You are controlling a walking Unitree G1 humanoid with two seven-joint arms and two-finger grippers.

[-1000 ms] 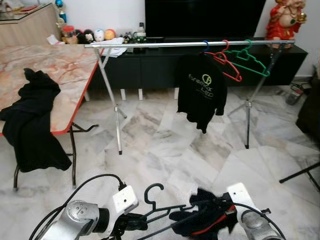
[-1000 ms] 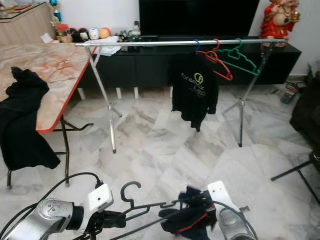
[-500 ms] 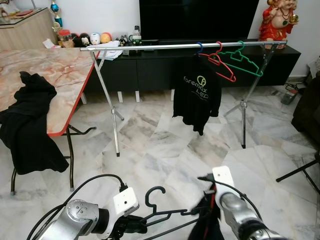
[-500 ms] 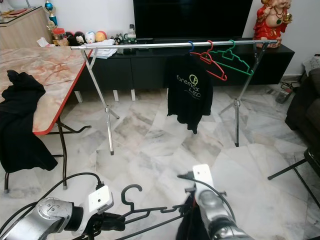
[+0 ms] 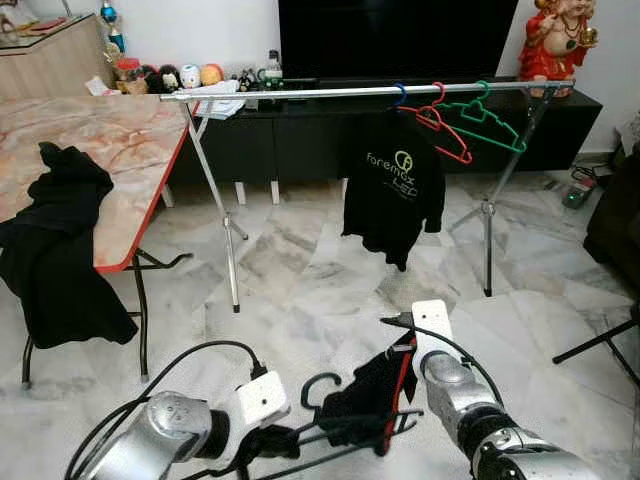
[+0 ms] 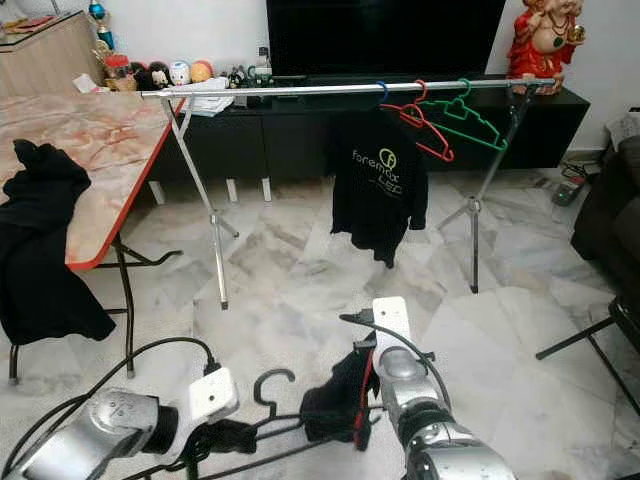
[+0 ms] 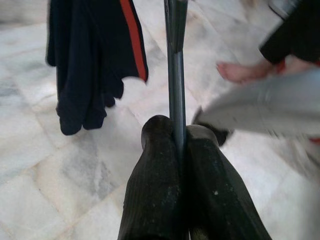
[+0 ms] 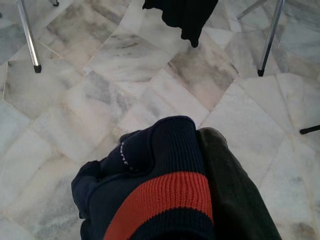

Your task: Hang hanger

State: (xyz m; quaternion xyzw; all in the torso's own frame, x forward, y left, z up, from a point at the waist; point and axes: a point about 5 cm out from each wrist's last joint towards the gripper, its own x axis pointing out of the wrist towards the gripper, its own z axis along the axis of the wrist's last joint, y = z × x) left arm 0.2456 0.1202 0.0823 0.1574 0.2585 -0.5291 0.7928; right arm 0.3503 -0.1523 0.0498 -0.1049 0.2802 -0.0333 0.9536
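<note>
Left end effector [image 5: 268, 442] low at 7 o'clock, fingers [image 7: 160, 170] pinched tight on bar of black hanger [image 5: 322, 388]; hook up, near frame centre-bottom. Right end effector [image 5: 392, 385] at 5 o'clock, fingers wrapped in dark garment w/ red stripe [image 5: 372, 395]; gripping the cloth, fabric hanging apart from hanger. Garment hem hanging free above marble floor [image 5: 300, 290]. Clothes rail [image 5: 330, 92] at 12 o'clock, well apart from hanger: black printed tee [image 5: 395, 185], red hanger [image 5: 448, 130], green hanger [image 5: 490, 118] at rail's 2 o'clock end. Desk [image 5: 120, 140] at 10 o'clock, black clothing [image 5: 55, 240] slumped over its edge. Bare foot of a person [image 7: 240, 71] on floor in left wrist view.
</note>
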